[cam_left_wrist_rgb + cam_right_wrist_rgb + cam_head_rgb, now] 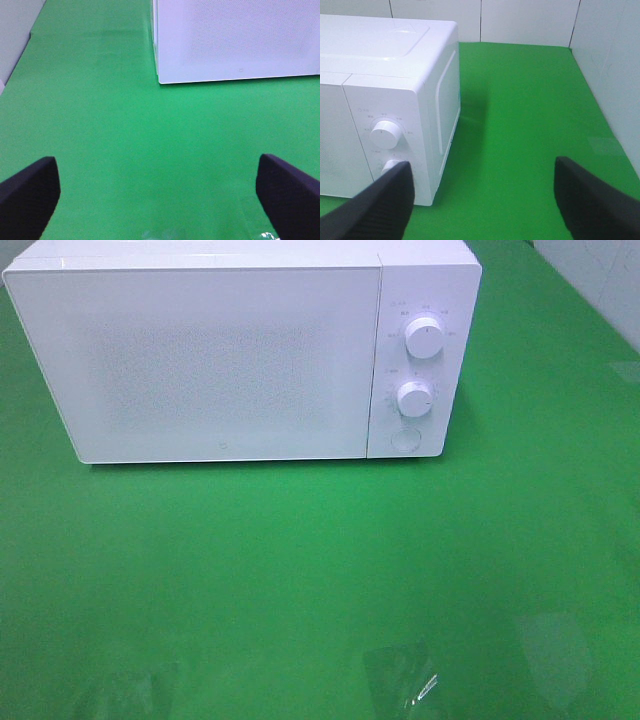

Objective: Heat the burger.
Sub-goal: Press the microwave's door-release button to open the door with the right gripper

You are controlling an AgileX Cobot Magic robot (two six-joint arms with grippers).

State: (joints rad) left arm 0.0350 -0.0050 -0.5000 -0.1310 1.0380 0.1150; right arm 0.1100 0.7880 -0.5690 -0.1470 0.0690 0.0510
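Observation:
The burger is out of view in all three views. A white microwave (200, 360) stands at the back of the green table with its door shut; two round knobs (424, 338) and a round button (404, 438) sit on its right panel. In the left wrist view my left gripper (160, 200) is open, its dark fingers (27, 197) wide apart over bare green cloth, short of the microwave's (235, 40) front corner. My right gripper (485, 200) is open too, with nothing between its fingers (595, 200), near the microwave's (385, 75) knob side. Neither gripper shows in the exterior high view.
Green cloth (300, 570) covers the table in front of the microwave. White tiled walls (530, 20) close the table at the back and the right side. A pale wall edge (15, 40) borders the left side.

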